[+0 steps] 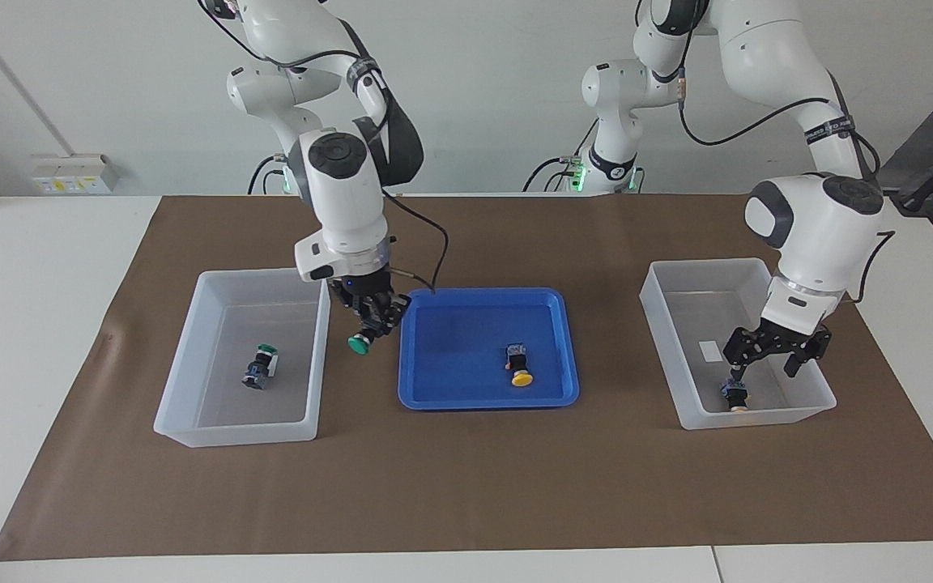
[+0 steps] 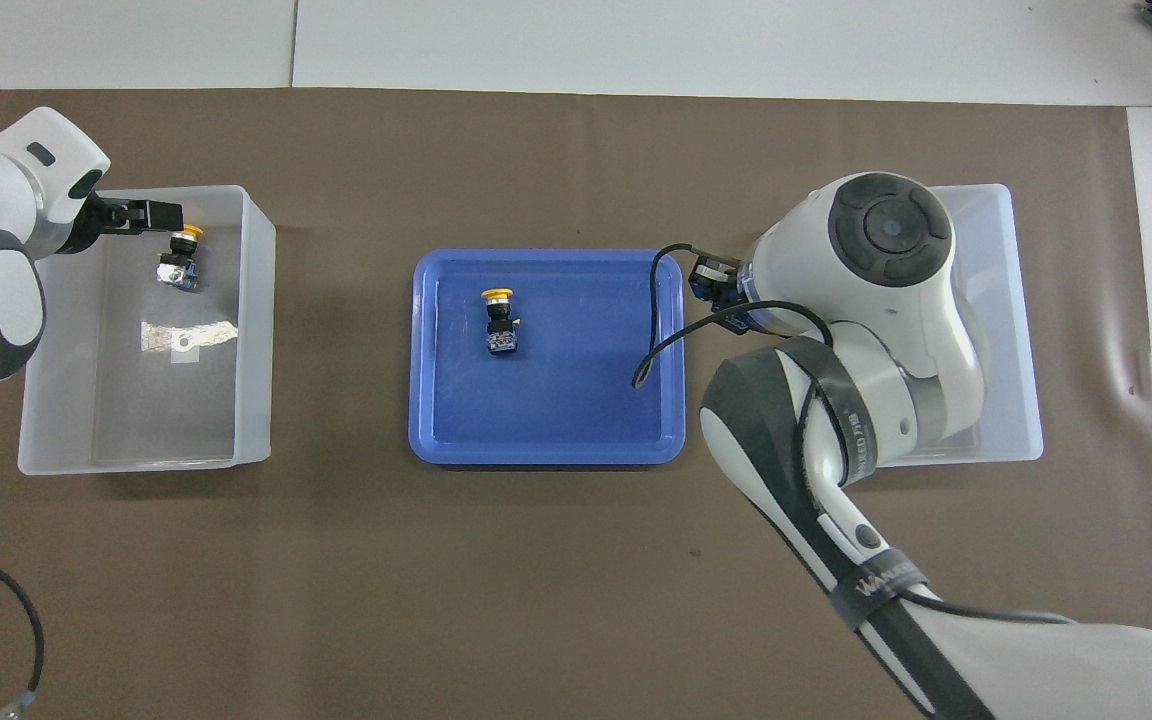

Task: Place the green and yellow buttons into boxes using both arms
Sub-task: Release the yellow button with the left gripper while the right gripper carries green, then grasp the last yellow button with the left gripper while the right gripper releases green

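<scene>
Your right pincer (image 1: 371,328) grips a round green-capped push-button (image 1: 360,344); your left pincer (image 1: 773,354) gapes wide above a yellow-capped push-button (image 2: 180,259) lying in a translucent white plastic bin (image 1: 669,356).

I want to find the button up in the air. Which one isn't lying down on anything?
The green button pinched in the right tool, over the gap between tray and box. The other three lie down.

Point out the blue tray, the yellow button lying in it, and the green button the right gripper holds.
blue tray (image 1: 483,400), facing view, front rim.
yellow button (image 1: 521,377), facing view, yellow cap.
green button (image 1: 359,344), facing view, green cap.
</scene>
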Controlling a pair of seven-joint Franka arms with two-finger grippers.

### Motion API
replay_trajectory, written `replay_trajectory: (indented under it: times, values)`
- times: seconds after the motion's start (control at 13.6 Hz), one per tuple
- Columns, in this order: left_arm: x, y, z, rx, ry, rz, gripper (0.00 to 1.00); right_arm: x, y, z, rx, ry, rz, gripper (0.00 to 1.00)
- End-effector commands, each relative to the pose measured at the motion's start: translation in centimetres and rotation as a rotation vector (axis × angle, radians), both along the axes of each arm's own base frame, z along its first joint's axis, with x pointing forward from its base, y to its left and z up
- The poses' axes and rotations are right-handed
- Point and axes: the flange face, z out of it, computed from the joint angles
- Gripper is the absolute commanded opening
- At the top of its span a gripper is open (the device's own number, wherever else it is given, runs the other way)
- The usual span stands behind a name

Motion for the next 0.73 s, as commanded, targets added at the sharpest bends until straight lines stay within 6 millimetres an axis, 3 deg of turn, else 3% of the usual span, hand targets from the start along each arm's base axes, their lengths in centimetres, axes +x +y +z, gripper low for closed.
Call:
replay_trajectory:
  times: [0.0,0.22,0.44,0.66]
  values:
    - [-1.2,-7.9,0.4,-0.019,0.022,-0.059,1.00,0.3,-4.0,0.2,-0.095,0.019,0.185,0.00]
    - [-3.2,-16.5,-0.6,-0.061,0.045,-0.026,1.00,0.8,-8.6,-0.5,-0.114,0.065,0.385,0.00]
    - [-6.7,-24.0,-3.1,-0.090,0.082,0.000,1.00,0.3,-13.4,-2.5,-0.105,0.090,0.525,0.00]
    - [-10.0,-29.8,-5.8,-0.130,0.076,0.022,1.00,-0.8,-14.4,-5.1,-0.100,0.111,0.584,0.00]
